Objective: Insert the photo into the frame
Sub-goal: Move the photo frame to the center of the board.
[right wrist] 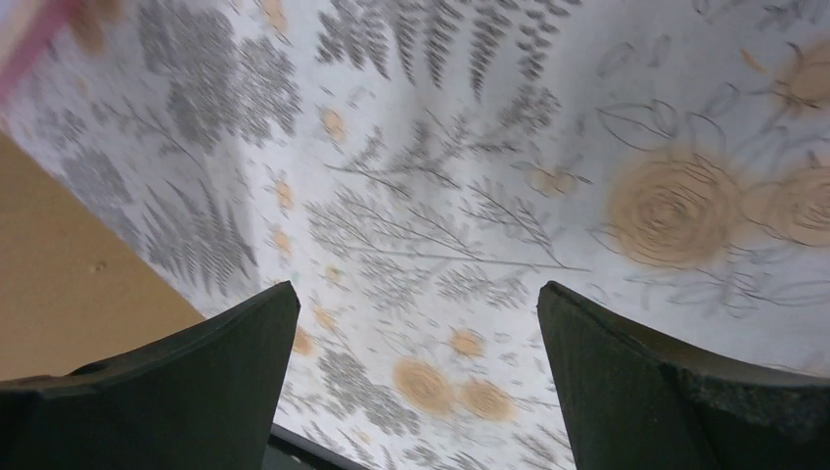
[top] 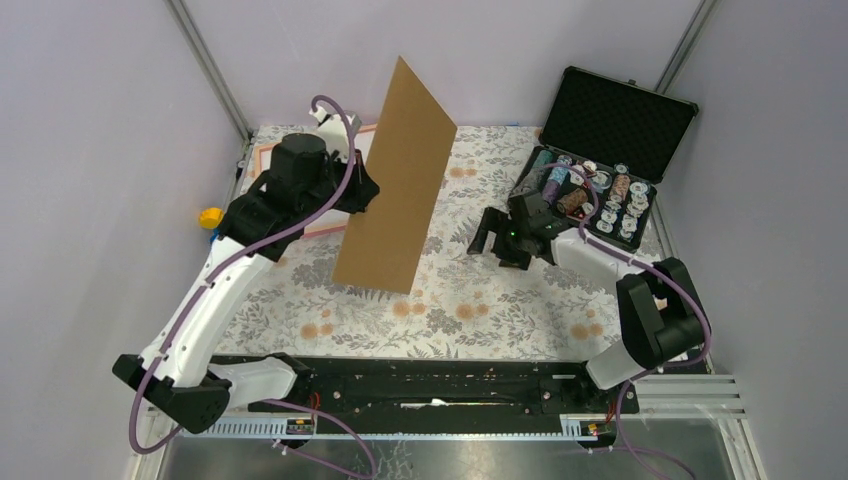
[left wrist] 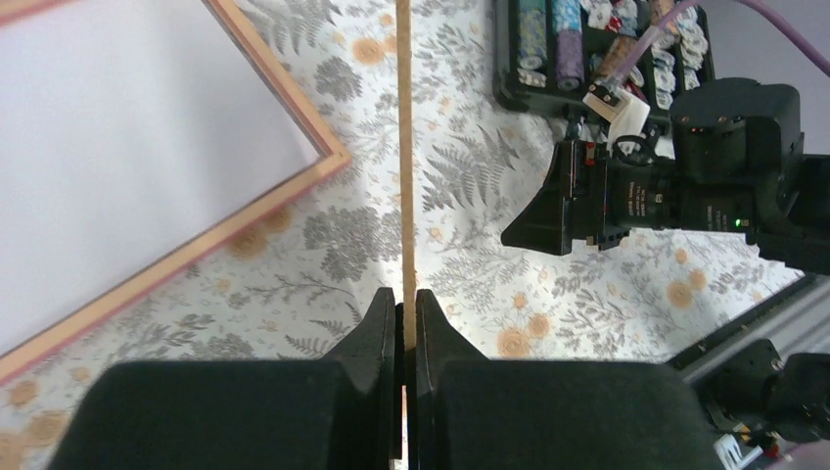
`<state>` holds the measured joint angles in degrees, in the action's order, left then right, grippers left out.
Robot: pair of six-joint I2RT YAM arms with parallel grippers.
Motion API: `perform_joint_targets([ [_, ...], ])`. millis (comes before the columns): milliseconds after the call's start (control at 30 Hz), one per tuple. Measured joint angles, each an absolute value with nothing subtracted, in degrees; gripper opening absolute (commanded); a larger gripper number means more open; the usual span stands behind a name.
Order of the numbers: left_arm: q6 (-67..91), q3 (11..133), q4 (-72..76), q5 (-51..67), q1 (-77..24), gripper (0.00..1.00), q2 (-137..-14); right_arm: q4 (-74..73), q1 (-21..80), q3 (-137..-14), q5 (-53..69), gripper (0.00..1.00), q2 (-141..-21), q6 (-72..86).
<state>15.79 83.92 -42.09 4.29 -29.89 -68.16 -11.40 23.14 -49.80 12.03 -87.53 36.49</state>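
My left gripper [left wrist: 405,299] is shut on the upper edge of the plain brown backing board [left wrist: 404,147] and holds it upright above the floral cloth. In the top view the board [top: 395,190] stands tilted in mid-table beside that gripper [top: 365,190]. The salmon-pink frame [left wrist: 294,201] lies flat at the back left [top: 259,157], partly under my left arm, and its inside looks plain white. No mountain picture shows anywhere, so the photo is hidden or face down. My right gripper [top: 487,235] is open and empty just right of the board [right wrist: 59,264], its tips [right wrist: 416,313] low over the cloth.
An open black case [top: 625,115] with rolls and small parts stands at the back right, close behind my right wrist. A yellow object [top: 210,217] sits off the cloth's left edge. Grey walls close in the back and sides.
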Motion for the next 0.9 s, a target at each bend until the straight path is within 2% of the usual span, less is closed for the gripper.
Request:
perform_joint_targets([
  [200,13.1,86.6,-44.4,-2.1,-29.9,0.0,-65.4,-8.9,26.0,-57.1,7.8,0.99,-94.1,47.9],
  [433,10.8,86.6,-46.9,-11.7,-29.9,0.0,-59.8,-6.3,30.1,-67.8,4.7,0.92,-107.7,57.9],
  [667,8.8,86.3,-47.0,-17.0,-29.8,0.0,-55.6,-5.2,34.7,-80.7,1.0,0.75,-119.9,65.6],
  [800,8.1,85.2,-47.1,-18.4,-29.8,0.0,-54.2,-5.3,35.8,-86.0,-1.0,0.71,-124.0,69.3],
  [900,7.8,84.2,-47.1,-18.7,-29.8,0.0,-53.7,-5.8,36.0,-88.9,-3.1,0.62,-125.9,72.0],
])
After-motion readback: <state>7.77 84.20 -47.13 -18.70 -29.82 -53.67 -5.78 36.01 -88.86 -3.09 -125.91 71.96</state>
